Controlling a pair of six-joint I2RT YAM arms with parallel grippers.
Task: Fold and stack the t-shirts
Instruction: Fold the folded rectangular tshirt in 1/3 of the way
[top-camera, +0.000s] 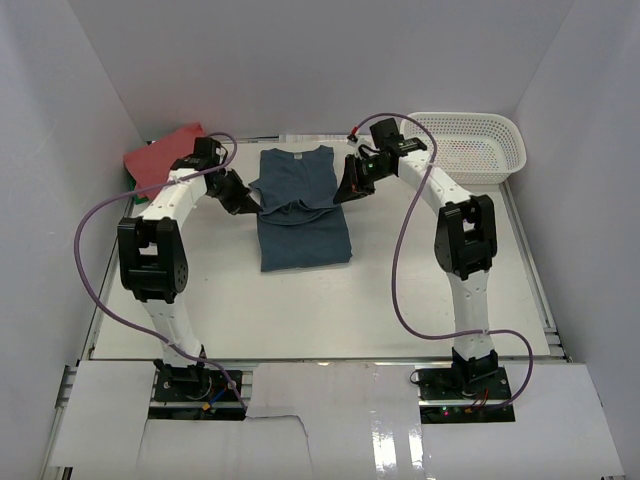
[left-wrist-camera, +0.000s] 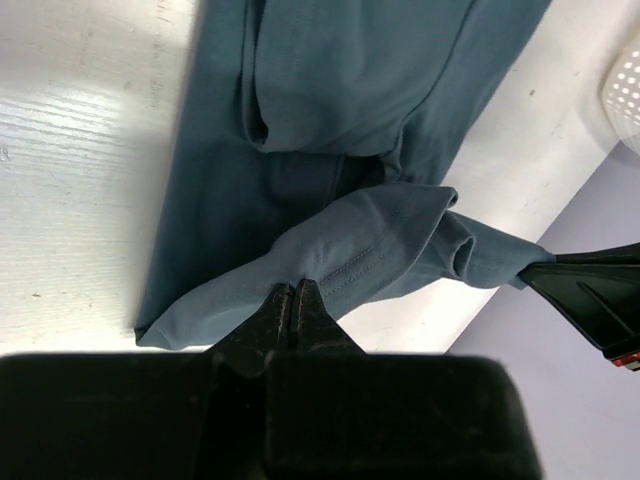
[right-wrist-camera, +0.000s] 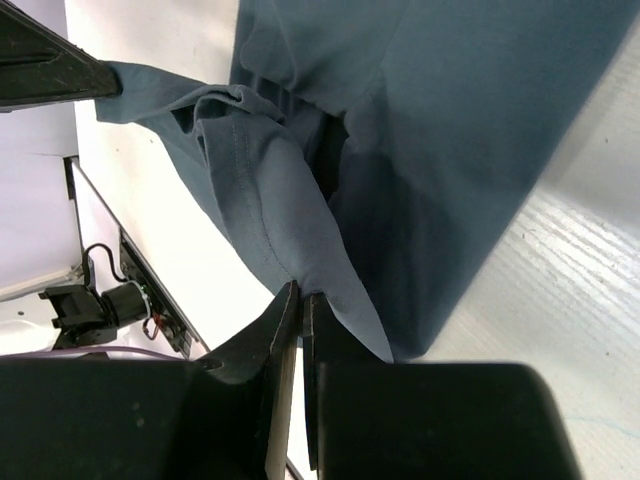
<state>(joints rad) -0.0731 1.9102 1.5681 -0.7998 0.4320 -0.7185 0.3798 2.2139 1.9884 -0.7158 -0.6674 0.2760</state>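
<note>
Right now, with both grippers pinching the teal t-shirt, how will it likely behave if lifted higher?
Probably floppy: the teal t-shirt sags and bunches between the left gripper and right gripper. Likely light, since thin pinches at the edges raise its folds. It may slip out, as each pinch holds only a little fabric.

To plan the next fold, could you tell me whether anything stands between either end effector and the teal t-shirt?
Nothing visible does: the left end effector and the right end effector each pinch the teal t-shirt, at opposite side edges.
</note>
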